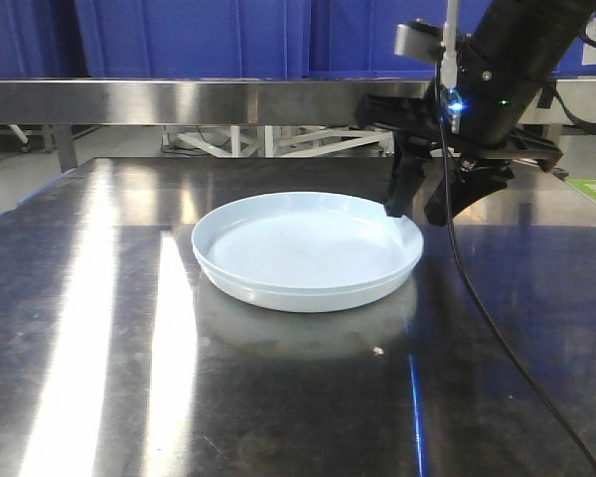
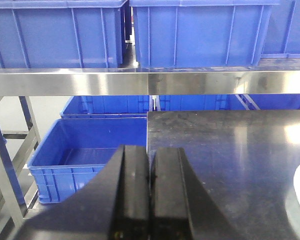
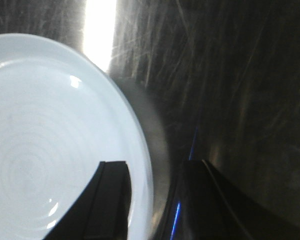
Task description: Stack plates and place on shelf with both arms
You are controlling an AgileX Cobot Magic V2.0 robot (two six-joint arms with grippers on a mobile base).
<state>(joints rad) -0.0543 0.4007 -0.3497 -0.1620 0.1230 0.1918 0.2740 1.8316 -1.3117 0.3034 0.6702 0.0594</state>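
Pale bluish-white glossy round plates (image 1: 303,253): mid-table on scratched stainless steel tabletop (image 1: 99,348). Seam round side wall reads as two nested.
Your black right gripper (image 1: 417,214): at plates' far right rim, jaws apart. One finger inside plate, other outside over table, rim between. You see no clamp.
Your black left gripper (image 2: 150,160): fingers pressed together, holding nothing, near table's left edge.
Beyond: steel shelf rail (image 2: 140,82), blue plastic crates (image 2: 200,35).

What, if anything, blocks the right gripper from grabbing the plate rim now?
Probably nothing, so yes. The right gripper is open and straddles the rim of the plates, one finger inside and one outside, with nothing else between them.
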